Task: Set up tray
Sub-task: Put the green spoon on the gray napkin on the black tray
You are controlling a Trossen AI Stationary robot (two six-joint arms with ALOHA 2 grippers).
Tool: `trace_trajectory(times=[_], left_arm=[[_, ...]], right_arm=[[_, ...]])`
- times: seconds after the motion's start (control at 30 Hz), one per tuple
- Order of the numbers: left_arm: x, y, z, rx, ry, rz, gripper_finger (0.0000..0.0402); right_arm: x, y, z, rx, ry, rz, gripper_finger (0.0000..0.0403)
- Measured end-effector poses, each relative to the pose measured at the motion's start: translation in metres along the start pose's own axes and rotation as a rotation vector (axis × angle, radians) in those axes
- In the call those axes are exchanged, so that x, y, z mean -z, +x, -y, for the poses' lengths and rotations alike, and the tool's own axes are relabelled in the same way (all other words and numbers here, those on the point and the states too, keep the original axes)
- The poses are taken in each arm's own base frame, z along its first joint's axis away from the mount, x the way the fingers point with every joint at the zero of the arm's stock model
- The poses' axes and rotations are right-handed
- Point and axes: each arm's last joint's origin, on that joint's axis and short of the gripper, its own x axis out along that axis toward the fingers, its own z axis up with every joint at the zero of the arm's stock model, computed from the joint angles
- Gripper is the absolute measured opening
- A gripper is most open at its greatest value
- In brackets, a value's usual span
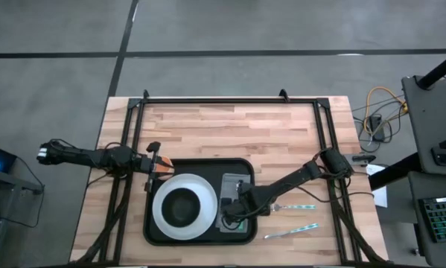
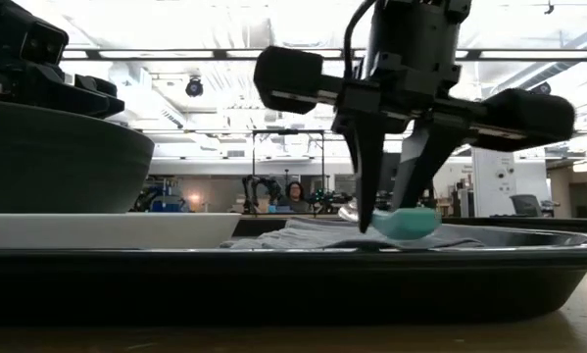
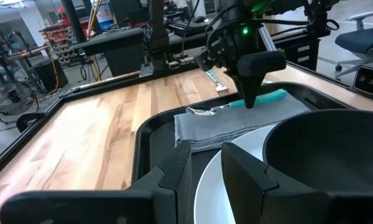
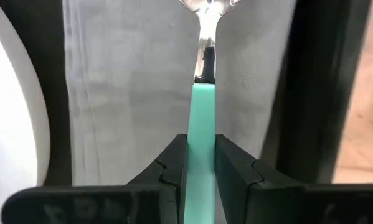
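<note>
The black tray point(image 1: 152, 231) holds a white plate point(image 1: 163, 216) with a dark bowl point(image 1: 182, 207) on it. Right of the plate, a grey folded napkin point(image 1: 237, 186) lies in the tray. My right gripper point(image 1: 232, 211) stands over the napkin's near part, shut on a spoon with a teal handle point(image 4: 202, 124). The spoon's metal bowl point(image 3: 202, 111) points toward the tray's far side. My left gripper point(image 1: 165, 168) hovers open at the tray's far-left corner, its fingers point(image 3: 174, 171) pointing over the plate point(image 3: 236, 186). My right gripper point(image 2: 386, 227) pinches the spoon's teal handle point(image 4: 202, 152) between its two fingers, across the handle. The fingers point(image 2: 366, 167) come from above, pointing down. The spoon sits about level at the napkin point(image 2: 303, 235); whether it rests on the cloth or just above, I cannot tell.
Two more teal-handled utensils lie on the wooden table right of the tray, a fork point(image 1: 293, 207) and another point(image 1: 290, 232) nearer the near edge. The table's far half point(image 1: 230, 130) is bare wood inside a black frame. A person sits far behind in the room point(image 2: 295, 193).
</note>
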Motion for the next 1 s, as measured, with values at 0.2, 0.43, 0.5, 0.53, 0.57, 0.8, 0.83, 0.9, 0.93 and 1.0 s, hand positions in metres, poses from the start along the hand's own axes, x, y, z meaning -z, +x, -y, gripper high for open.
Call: trace_trajectory(times=[0.2,0.43,0.5,0.53,0.57,0.8,0.83,0.9,0.93,1.0], left_arm=[[0.0000,0.0000,0.0000,0.000,0.000,0.001,0.0071],[0.0000,0.0000,0.0000,0.001,0.000,0.000,0.0071],[0.0000,0.0000,0.0000,0.000,0.000,0.000,0.0071],[0.0000,0.0000,0.0000,0.000,0.000,0.000,0.0071],[0.0000,0.0000,0.0000,0.001,0.000,0.000,0.0071],[0.0000,0.0000,0.0000,0.000,0.000,0.000,0.0071],[0.0000,0.0000,0.0000,0.000,0.000,0.000,0.0071],[0.0000,0.0000,0.0000,0.000,0.000,0.000,0.0071],[0.0000,0.0000,0.0000,0.000,0.000,0.000,0.0071],[0.0000,0.0000,0.0000,0.000,0.000,0.000,0.0071]], right_arm=[[0.0049,-0.0030,0.0033,0.005,0.007,-0.005,0.0052],[0.0046,-0.0031,0.0056,0.025,0.003,0.005,0.0052],[0.0042,-0.0032,0.0065,0.035,0.002,0.008,0.0053],[0.0040,-0.0032,0.0069,0.040,0.001,0.008,0.0054],[0.0038,-0.0032,0.0075,0.046,0.001,0.011,0.0057],[0.0040,-0.0032,0.0072,0.044,0.001,0.006,0.0099],[0.0040,-0.0032,0.0072,0.044,0.001,0.007,0.0105],[0.0040,-0.0029,0.0072,0.045,0.001,0.007,0.0115],[0.0040,-0.0028,0.0072,0.045,0.001,0.007,0.0119],[0.0039,-0.0027,0.0072,0.045,0.001,0.007,0.0128]])
